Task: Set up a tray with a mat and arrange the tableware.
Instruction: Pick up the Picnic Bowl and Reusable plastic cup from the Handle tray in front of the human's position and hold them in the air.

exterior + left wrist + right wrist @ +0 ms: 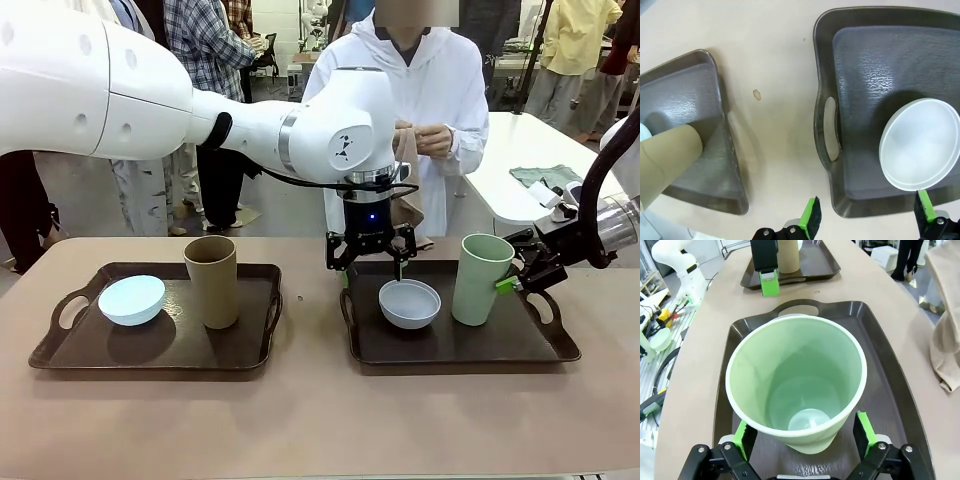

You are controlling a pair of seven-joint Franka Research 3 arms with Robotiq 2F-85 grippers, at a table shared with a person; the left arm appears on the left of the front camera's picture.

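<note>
On the right tray [560,348] stand a greyish white bowl [409,303] and a light green tumbler [481,279]. My left gripper [370,262] hovers open just above the bowl's far rim; the left wrist view shows the bowl [919,145] below its empty fingers [866,220]. My right gripper [515,278] reaches in from the right and straddles the upright green tumbler [797,385], green pads [863,432] on either side with slight gaps. The left tray [60,350] holds a pale blue bowl [131,299] and a tan-brown tumbler [211,281].
A person in white [440,100] stands at the far side, hands together at the chest. A beige cloth [946,315] hangs beside the right tray. Bare tabletop [310,420] runs between the trays and along the near edge.
</note>
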